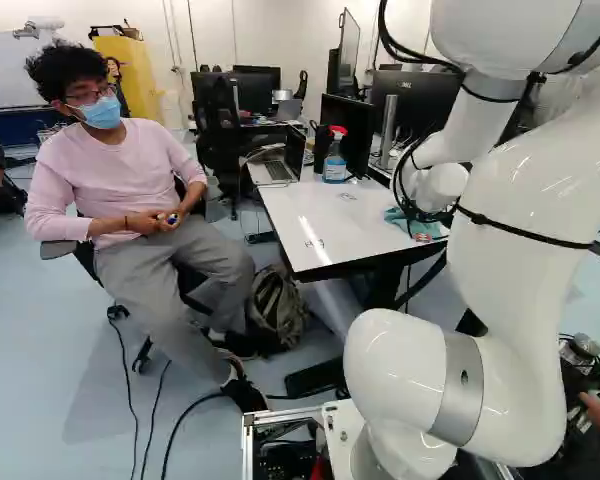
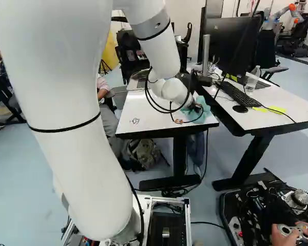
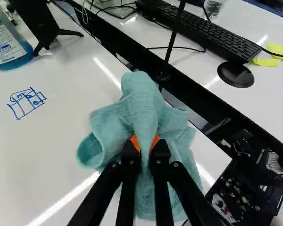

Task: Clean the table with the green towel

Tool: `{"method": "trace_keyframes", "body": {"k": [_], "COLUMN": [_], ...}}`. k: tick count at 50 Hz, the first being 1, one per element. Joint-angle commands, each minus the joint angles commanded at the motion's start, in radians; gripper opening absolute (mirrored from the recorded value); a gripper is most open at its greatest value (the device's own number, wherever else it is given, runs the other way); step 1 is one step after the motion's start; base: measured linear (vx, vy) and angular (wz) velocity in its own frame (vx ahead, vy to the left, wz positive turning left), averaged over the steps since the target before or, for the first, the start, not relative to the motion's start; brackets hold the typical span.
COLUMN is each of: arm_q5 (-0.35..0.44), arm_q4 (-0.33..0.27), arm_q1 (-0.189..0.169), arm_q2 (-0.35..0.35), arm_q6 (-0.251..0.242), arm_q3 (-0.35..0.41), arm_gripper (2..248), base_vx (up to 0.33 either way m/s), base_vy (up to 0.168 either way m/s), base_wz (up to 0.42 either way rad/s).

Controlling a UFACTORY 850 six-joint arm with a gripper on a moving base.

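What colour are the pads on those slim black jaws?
The small pads are orange, seen best in the wrist view.

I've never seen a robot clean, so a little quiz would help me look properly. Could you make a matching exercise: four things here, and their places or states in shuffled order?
1. Crumpled green cloth towel
2. Clear plastic spray bottle with a red top
3. Round black computer mouse
4. Blue ink drawing

A. Marked on the white tabletop
B. Near the end of the black keyboard
C. Pinched in the black end effector
D. Standing upright, with blue liquid inside

Pairs: 1-C, 2-D, 3-B, 4-A
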Motion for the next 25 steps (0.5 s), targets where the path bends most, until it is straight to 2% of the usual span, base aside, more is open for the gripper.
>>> {"method": "trace_keyframes", "body": {"k": [25], "arm_q5": [0.0], "arm_q4": [0.0], "arm_q1": [0.034], "arm_q2": [0.005], "arm_q6": [0.0], "arm_q3": [-0.06], "arm_gripper": [39], "base_vx": [0.0], "base_vy": [0.0], "base_wz": [0.0]}}
